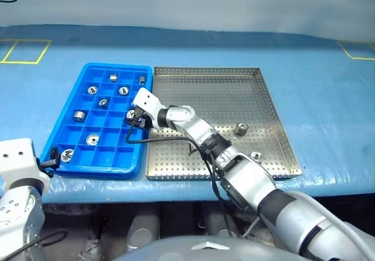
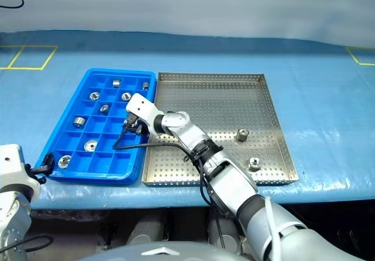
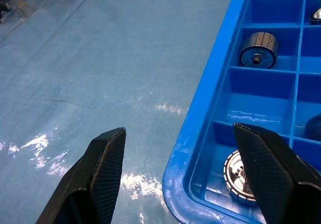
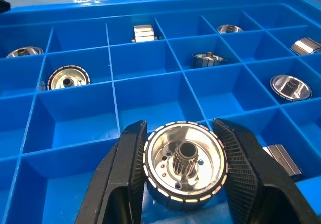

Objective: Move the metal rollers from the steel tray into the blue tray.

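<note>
the right gripper [image 4: 183,176] held one metal roller [image 4: 184,170] clamped between its fingers [image 4: 125,179], bore facing the camera, over an empty cell of the blue tray [image 1: 61,133]; release looked next. the left gripper [image 3: 190,174] stood wide, straddling the tray's rim.

No readable text, label, brand or number anywhere — trays, rollers and tabletop are all unmarked.

1 blue tray [image 1: 64,133] holds 8 loose metal rollers [image 1: 92,139]; 1 steel tray [image 1: 266,100] holds 2; 1 more sits in the right gripper [image 4: 184,176].
</note>
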You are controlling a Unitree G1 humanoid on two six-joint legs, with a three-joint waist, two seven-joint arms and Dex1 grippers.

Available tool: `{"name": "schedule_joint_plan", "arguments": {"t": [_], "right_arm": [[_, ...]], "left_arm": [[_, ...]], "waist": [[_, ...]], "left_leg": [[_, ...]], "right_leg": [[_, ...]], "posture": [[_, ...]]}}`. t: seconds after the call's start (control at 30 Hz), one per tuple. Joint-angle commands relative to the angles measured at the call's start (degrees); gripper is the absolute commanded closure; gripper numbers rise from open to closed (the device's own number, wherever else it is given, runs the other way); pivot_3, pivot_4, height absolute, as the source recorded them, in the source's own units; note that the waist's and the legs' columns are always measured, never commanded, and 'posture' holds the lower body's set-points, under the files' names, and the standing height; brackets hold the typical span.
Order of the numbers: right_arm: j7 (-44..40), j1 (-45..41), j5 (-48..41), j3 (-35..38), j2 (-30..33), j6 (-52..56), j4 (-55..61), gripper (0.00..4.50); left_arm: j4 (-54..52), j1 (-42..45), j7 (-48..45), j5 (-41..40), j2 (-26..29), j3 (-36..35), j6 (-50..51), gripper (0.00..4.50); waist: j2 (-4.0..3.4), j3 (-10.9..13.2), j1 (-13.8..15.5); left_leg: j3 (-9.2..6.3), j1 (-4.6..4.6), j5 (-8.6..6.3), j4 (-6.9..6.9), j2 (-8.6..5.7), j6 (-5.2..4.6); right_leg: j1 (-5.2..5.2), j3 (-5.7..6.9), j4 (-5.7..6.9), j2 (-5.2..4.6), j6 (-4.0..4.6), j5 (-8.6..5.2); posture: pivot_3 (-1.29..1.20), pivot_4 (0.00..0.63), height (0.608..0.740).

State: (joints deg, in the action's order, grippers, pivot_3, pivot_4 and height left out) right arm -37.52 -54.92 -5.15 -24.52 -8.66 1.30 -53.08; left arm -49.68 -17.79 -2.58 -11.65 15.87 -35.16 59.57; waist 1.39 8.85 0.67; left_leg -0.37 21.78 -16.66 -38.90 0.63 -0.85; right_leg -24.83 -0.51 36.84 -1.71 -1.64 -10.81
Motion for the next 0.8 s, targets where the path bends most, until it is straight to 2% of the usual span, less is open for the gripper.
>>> {"name": "schedule_joint_plan", "arguments": {"t": [0.03,0.17,0.27,0.43,0.63,0.8], "right_arm": [[-0.6,-7.9,-1.0,1.7,-15.8,-3.2,-0.6,2.75],[-1.1,-9.4,-1.3,2.0,-16.1,-4.9,-0.5,2.75],[-2.7,-10.3,-2.9,2.3,-16.3,-4.0,1.8,2.75],[-4.7,-9.5,-3.1,0.9,-17.4,-3.9,1.8,2.75],[-4.2,-10.5,-2.5,1.4,-18.3,-5.5,-3.4,2.75],[-3.1,-10.9,-1.6,1.7,-18.0,-5.8,-7.4,2.75]], "left_arm": [[-4.5,-1.6,-0.5,0.0,-1.4,0.6,-1.6,0.8],[-8.1,-4.0,-3.1,-2.8,-4.7,0.0,-6.0,0.8],[-10.2,-6.1,-5.0,-7.9,-7.1,-2.2,-12.1,0.8],[-10.3,-11.7,-2.7,-16.2,-7.7,-5.4,-23.5,0.8],[-10.3,-24.6,0.4,-20.9,-6.9,-0.7,-37.2,0.8],[-10.3,-31.1,4.5,-21.7,-4.5,4.7,-43.1,0.8]], "waist": [[-0.01,0.0,0.3],[-0.04,0.0,1.1],[-0.03,0.1,2.0],[-0.08,0.1,3.3],[-0.18,0.3,5.7],[-0.3,0.6,7.8]], "left_leg": [[-0.01,0.0,0.0,0.0,0.01,0.01],[-0.07,-0.04,0.02,0.02,0.08,0.05],[-0.12,-0.04,0.03,0.02,0.11,0.06],[-0.24,-0.05,0.05,0.04,0.2,0.15],[-0.36,-0.04,0.04,0.05,0.21,0.17],[-0.48,0.01,0.03,0.05,0.17,0.16]], "right_leg": [[0.0,0.01,0.0,0.02,0.04,-0.03],[0.04,0.04,0.0,0.11,0.2,-0.13],[0.08,0.1,-0.01,0.1,0.45,-0.28],[0.1,0.22,-0.01,0.08,0.58,-0.37],[0.14,0.4,-0.02,0.13,0.64,-0.54],[0.16,0.45,-0.03,0.19,0.23,-0.86]], "posture": [[0.25,0.15,0.74],[0.3,0.15,0.74],[0.34,0.15,0.74],[0.42,0.15,0.74],[0.51,0.15,0.74],[0.53,0.15,0.74]]}}
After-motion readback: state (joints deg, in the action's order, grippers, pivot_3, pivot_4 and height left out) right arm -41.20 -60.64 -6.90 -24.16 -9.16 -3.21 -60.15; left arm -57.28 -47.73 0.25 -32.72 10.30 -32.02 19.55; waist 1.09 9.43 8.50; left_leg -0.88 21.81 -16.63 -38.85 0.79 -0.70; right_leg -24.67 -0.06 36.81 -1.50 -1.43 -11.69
